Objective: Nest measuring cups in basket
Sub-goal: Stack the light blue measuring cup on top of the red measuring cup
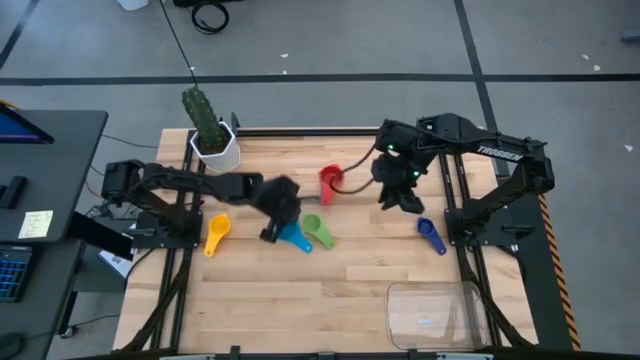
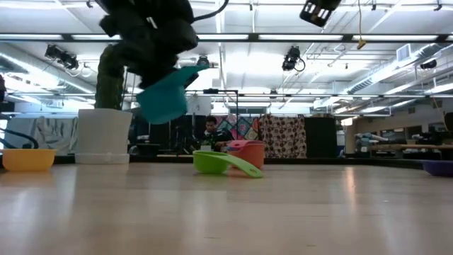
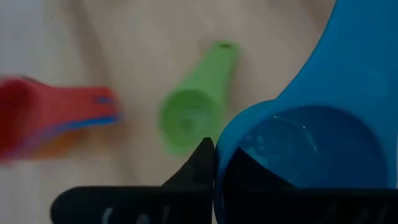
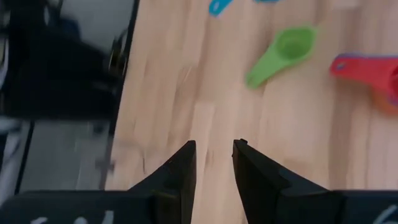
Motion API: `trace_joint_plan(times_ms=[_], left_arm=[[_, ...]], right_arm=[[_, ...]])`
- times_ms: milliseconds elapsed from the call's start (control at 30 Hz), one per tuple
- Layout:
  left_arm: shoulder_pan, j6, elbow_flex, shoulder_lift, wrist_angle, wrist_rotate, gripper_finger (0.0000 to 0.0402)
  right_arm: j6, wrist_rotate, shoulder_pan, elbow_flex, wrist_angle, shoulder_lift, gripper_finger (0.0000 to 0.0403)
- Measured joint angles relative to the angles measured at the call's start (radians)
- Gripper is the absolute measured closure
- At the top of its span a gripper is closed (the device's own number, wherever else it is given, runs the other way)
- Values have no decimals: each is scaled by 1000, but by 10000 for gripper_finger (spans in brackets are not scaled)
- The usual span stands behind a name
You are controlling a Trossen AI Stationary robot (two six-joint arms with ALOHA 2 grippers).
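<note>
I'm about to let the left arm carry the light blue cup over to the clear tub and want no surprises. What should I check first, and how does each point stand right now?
1. Left gripper shut on the light blue cup: ok.
2. Cup lifted off the table: ok, the low view shows it hanging above the wood.
3. Clear tub in place at the table's front right corner: ok.
4. Green cup lies beside the left gripper, toward the tub: not ok, steer over it.
5. Right gripper holds nothing, fingers slightly apart: ok.
6. Right arm between the red cup and the dark blue cup, away from the tub: ok.
</note>
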Motion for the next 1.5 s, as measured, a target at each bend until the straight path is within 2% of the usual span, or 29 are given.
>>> trace_joint_plan(times_ms=[167, 367, 533, 700, 867, 1033, 1133, 1300, 1400, 1500], left_arm=[[106, 265, 78, 0, -11, 0, 391], [202, 512, 124, 17, 32, 0, 391], [277, 555, 156, 67, 80, 6, 391], [323, 690, 211, 144, 69, 80, 391], [330, 840, 296, 223, 59, 79, 391], [342, 867, 394, 301, 61, 73, 391], [353, 891, 457, 349, 54, 106, 391], [365, 1000, 559, 444, -69, 123, 391], [377, 1061, 576, 481, -75, 165, 391], [395, 1059, 578, 486, -23, 195, 391]], right_arm=[[218, 70, 0, 0, 110, 4, 293], [410, 200, 0, 0, 115, 35, 293], [469, 249, 0, 0, 113, 82, 293], [486, 250, -2, 0, 111, 116, 293], [530, 266, -27, 0, 122, 102, 293], [596, 338, -52, 0, 88, 82, 293], [639, 364, -65, 0, 63, 82, 293], [670, 372, -77, 0, 50, 82, 293], [669, 375, -82, 0, 40, 82, 293], [662, 377, -86, 0, 39, 82, 293]])
